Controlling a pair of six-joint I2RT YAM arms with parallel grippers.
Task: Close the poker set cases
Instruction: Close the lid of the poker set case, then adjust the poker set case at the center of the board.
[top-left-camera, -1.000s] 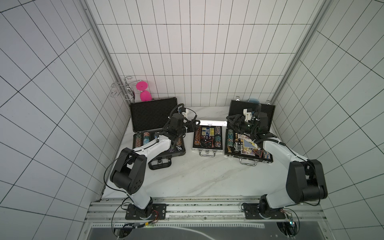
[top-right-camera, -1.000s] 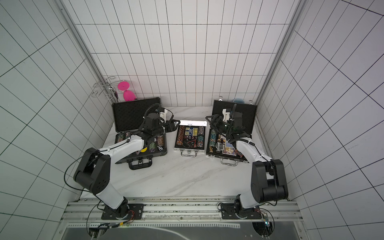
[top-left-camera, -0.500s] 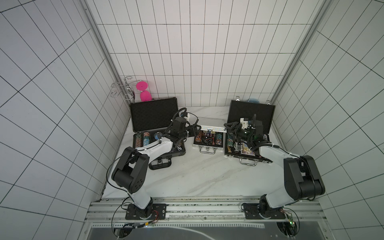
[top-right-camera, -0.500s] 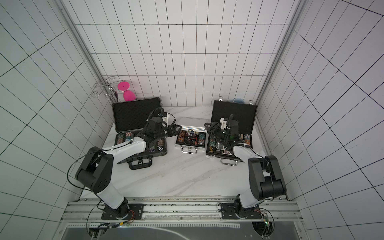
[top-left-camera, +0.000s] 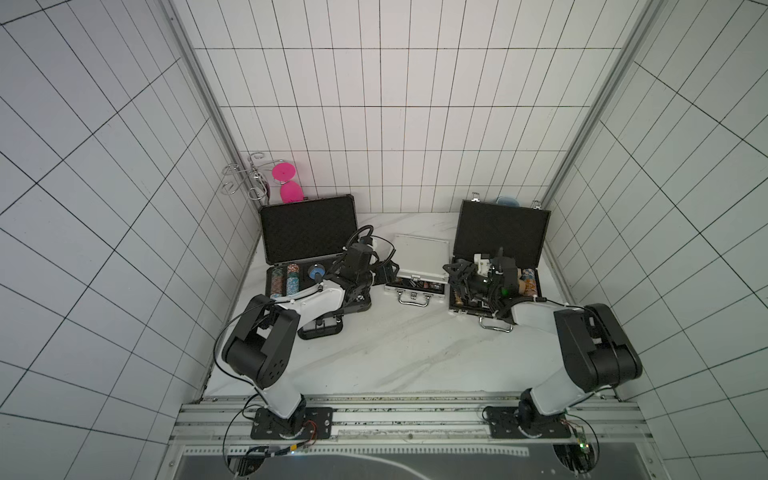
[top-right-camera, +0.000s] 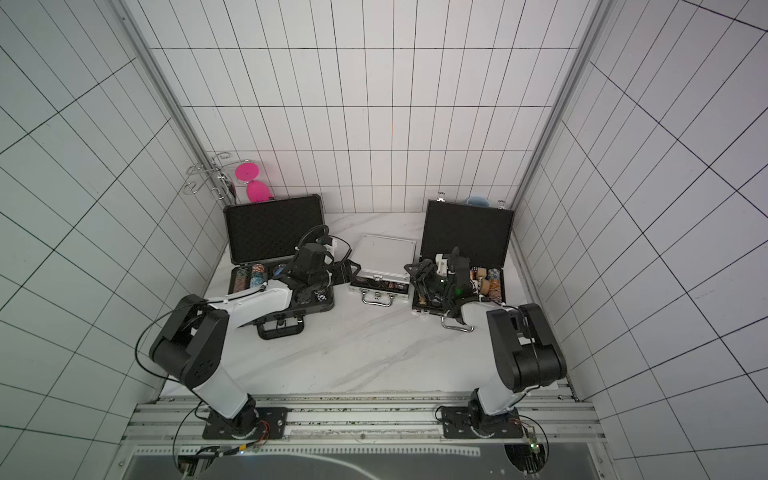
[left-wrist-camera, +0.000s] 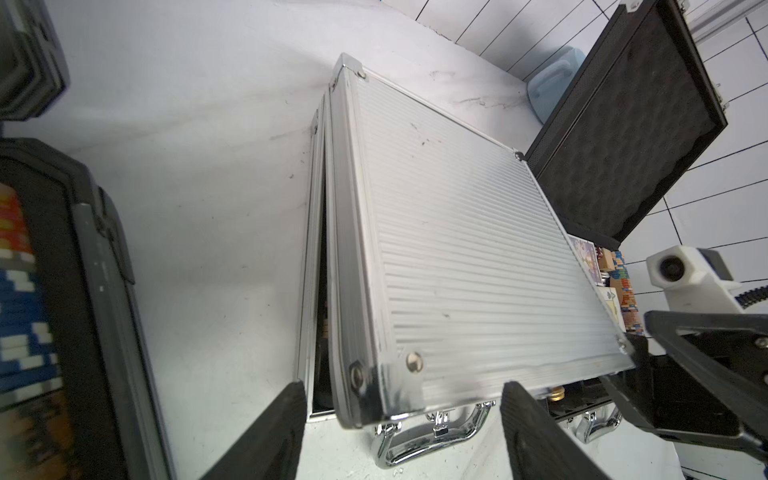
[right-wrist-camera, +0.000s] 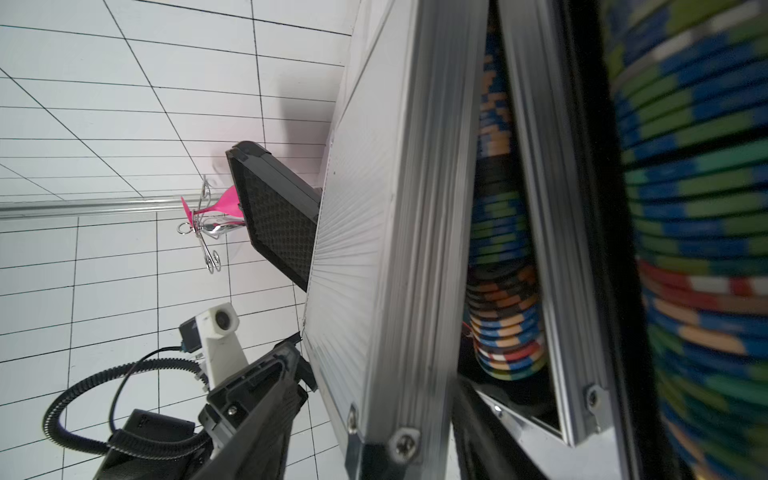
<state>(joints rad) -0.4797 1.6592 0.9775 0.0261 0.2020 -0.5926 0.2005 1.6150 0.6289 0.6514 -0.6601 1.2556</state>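
Jaws of the left gripper (left-wrist-camera: 401, 388) stand wide, straddling the near front corner of the silver case (top-left-camera: 419, 257) at mid-frame without clamping it. The right gripper (top-left-camera: 458, 272) sits at the case's opposite front corner, just right of centre in both top views. Its fingers (right-wrist-camera: 266, 399) bracket the edge of the lid (right-wrist-camera: 374, 249), but whether they pinch it I cannot tell. Between the two tools the case lies with its long axis running across the frame, hinge toward the back wall, handle (left-wrist-camera: 432, 432) toward the lower edge. The lid is tilted nearly down, leaving a thin wedge of gap on the handle side where chips (right-wrist-camera: 498, 324) show. Both arms are about equally near, so the closing push probably goes straight down on that front edge. Outward, the dark grey case (top-left-camera: 309, 232) at centre left and the black case (top-left-camera: 500, 226) at centre right flank it, lids upright. All rest on a white marbled tabletop (top-left-camera: 395, 345) boxed by tiled walls (top-left-camera: 374, 124), with a wire rack (top-left-camera: 241, 183) and pink glass (top-left-camera: 284, 172) at its upper left
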